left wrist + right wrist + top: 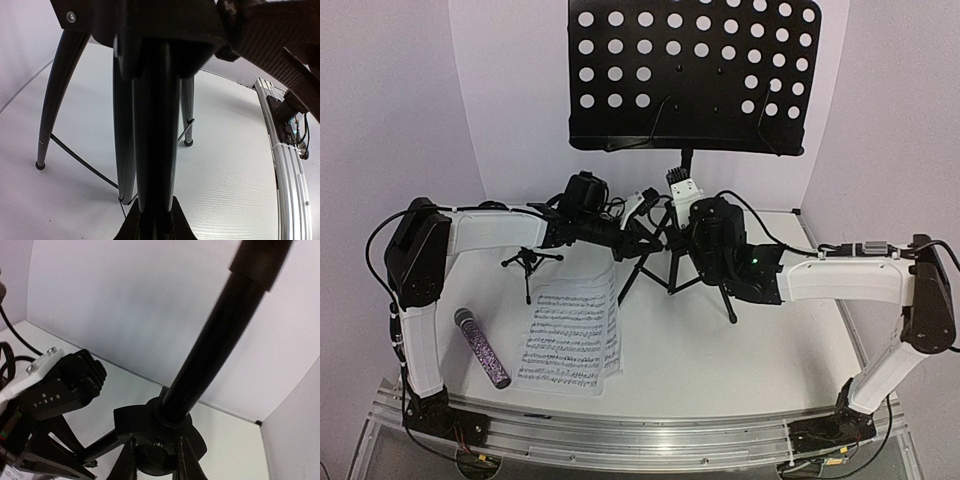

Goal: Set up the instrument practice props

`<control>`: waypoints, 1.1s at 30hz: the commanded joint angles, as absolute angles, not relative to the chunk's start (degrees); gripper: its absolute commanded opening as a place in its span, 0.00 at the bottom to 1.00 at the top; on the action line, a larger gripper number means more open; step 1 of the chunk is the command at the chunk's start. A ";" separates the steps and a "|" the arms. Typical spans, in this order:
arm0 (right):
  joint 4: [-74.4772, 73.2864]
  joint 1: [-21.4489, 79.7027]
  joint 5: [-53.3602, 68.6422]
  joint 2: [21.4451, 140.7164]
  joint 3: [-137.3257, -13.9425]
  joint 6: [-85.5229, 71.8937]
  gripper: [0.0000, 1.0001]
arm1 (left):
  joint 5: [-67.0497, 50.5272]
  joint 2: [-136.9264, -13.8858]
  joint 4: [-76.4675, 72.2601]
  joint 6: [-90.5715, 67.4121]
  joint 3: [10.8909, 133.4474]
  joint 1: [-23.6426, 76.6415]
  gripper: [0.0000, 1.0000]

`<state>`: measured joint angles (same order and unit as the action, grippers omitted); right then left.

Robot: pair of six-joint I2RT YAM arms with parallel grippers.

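Note:
The black music stand stands at the back centre, its perforated tray (690, 75) high above its tripod legs (665, 265). My left gripper (642, 218) is shut on one tripod leg (155, 125), which fills the gap between its fingertips (131, 226). My right gripper (685, 192) is shut on the knob (156, 458) under the tripod hub, at the foot of the pole (210, 350). White sheet-music pages (572, 335) lie flat on the table. The purple glitter microphone (482, 347) lies to their left. The small black mic stand (528, 262) stands behind them.
White walls enclose the table at the back and sides. The aluminium rail (640, 430) with both arm bases runs along the near edge. The left gripper's body (60, 385) shows close beside the hub in the right wrist view. Cables hang near the stand's pole.

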<state>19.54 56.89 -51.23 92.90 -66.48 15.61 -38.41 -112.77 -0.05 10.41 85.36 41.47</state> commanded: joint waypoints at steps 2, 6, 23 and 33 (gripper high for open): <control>17.91 56.20 -55.87 93.34 -68.28 -12.70 0.00 | -39.46 -113.30 3.16 10.20 84.45 41.66 0.00; 12.77 56.25 -56.30 92.94 -68.74 -26.55 0.00 | -39.46 -113.32 3.04 10.12 84.46 41.66 0.00; 4.15 53.57 -49.66 88.92 -61.63 -88.38 0.00 | -39.52 -113.35 2.64 10.21 84.46 41.66 0.00; 5.26 51.71 -43.68 88.10 -60.24 -104.00 0.00 | -39.50 -113.50 2.64 10.53 84.71 41.66 0.00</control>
